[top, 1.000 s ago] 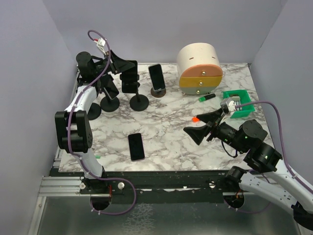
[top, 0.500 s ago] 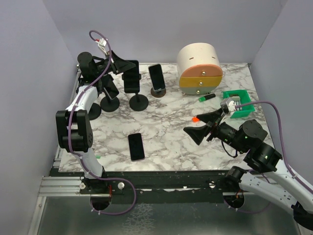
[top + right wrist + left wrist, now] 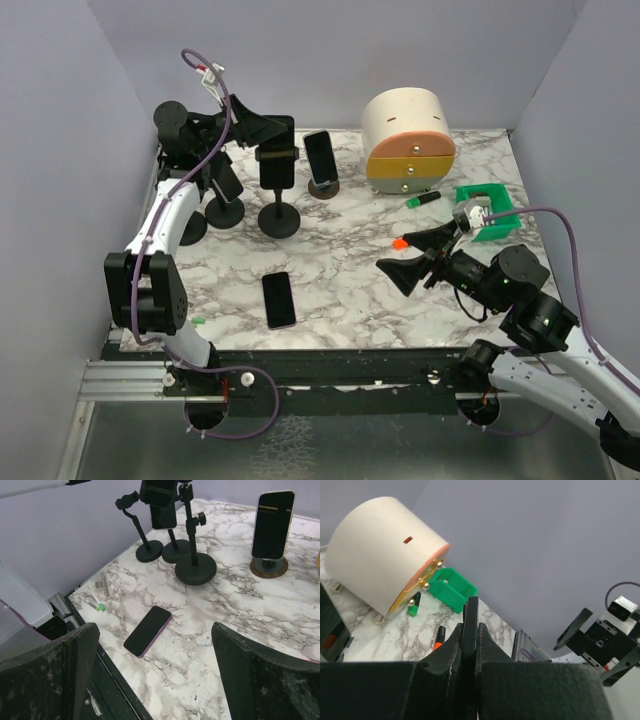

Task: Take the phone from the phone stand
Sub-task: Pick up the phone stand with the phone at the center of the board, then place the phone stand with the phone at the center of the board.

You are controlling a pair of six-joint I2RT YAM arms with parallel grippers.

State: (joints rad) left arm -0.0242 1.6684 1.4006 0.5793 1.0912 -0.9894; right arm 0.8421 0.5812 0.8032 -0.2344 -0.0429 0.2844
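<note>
My left gripper (image 3: 262, 130) is shut on the top edge of a black phone (image 3: 276, 166). The phone is held upright at the head of a black phone stand (image 3: 279, 218) at the back left. I cannot tell whether the phone is free of the stand's clamp. In the left wrist view the jaws pinch the phone's thin edge (image 3: 470, 622). My right gripper (image 3: 410, 255) is open and empty over the right half of the table. The right wrist view shows the stand's round base (image 3: 195, 569) far ahead.
A second phone (image 3: 228, 183) sits on another black stand at the far left, with one more stand base (image 3: 190, 230) beside it. A phone on a wooden puck (image 3: 320, 158), a loose phone (image 3: 279, 299), a cream drawer unit (image 3: 405, 135), a green bin (image 3: 487, 212) and markers (image 3: 423, 199) share the table.
My left gripper has moved right and a little up with the phone. The stand under it has shifted slightly nearer. The right arm has not moved.
</note>
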